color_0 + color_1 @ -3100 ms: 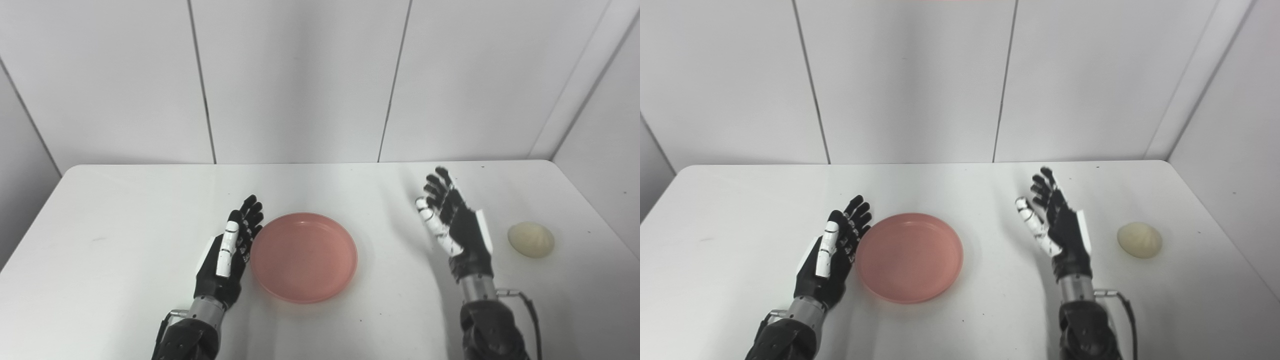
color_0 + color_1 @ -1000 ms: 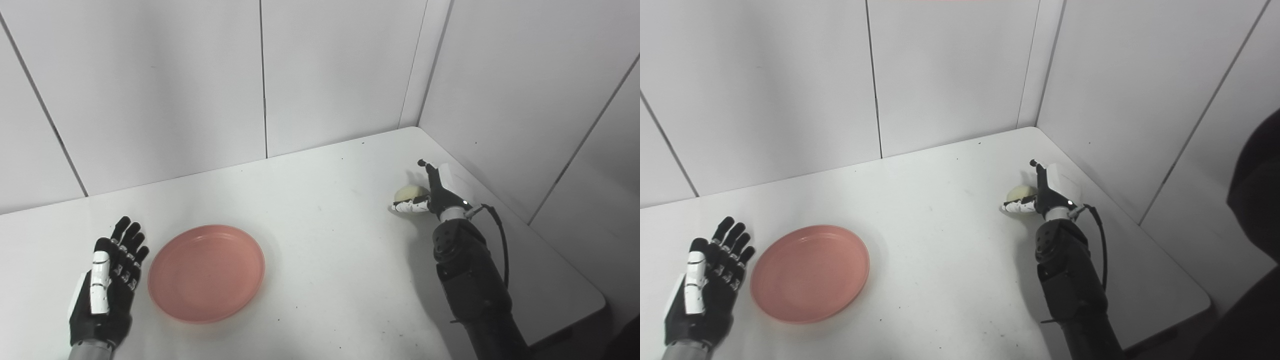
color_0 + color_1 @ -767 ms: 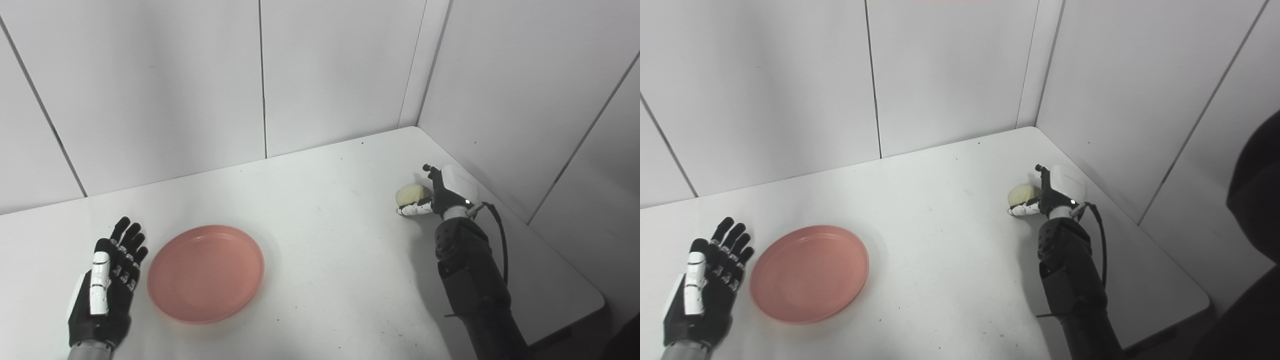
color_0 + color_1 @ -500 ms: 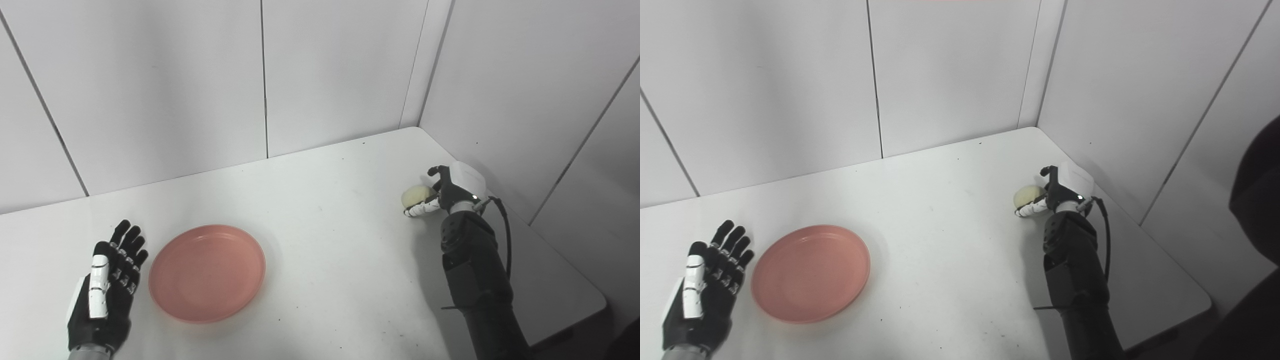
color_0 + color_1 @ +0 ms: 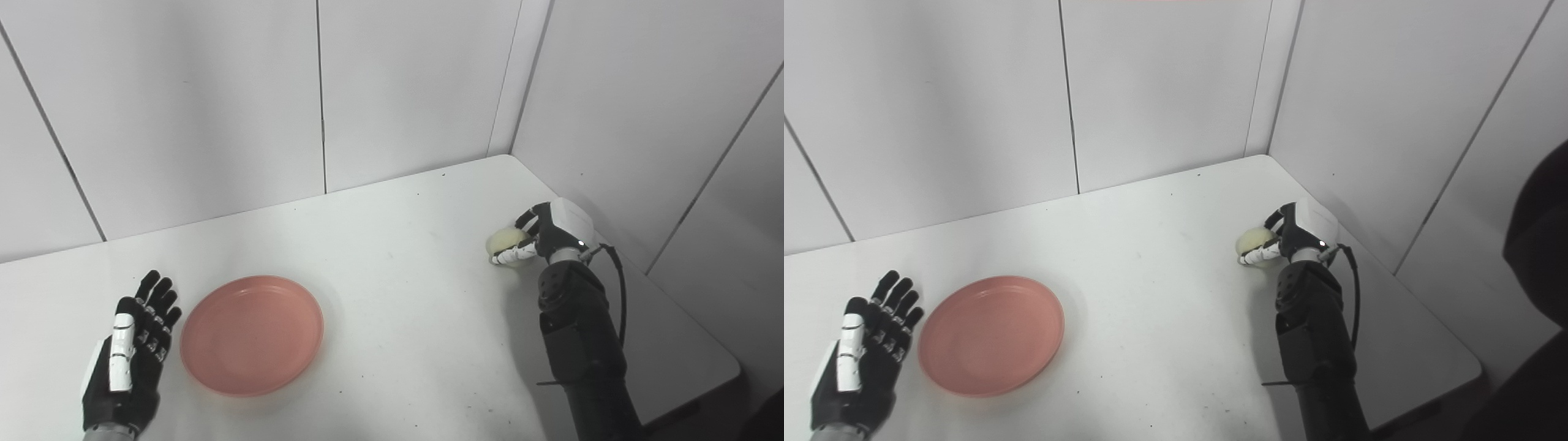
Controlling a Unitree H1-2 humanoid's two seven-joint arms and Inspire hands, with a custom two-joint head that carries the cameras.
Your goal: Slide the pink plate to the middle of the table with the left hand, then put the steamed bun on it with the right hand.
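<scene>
my right hand (image 5: 547, 233) curls its fingers around the bun (image 5: 505, 241); my left hand (image 5: 130, 361) lies open, fingers spread, just beside the plate (image 5: 252, 334).

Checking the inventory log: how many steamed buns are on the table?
1. The steamed bun sits near the table's right edge, with the right hand's fingers curled around it. None lies on the pink plate.

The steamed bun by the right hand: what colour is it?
Pale cream-yellow, plain; the steamed bun shows best in the left eye view.
</scene>
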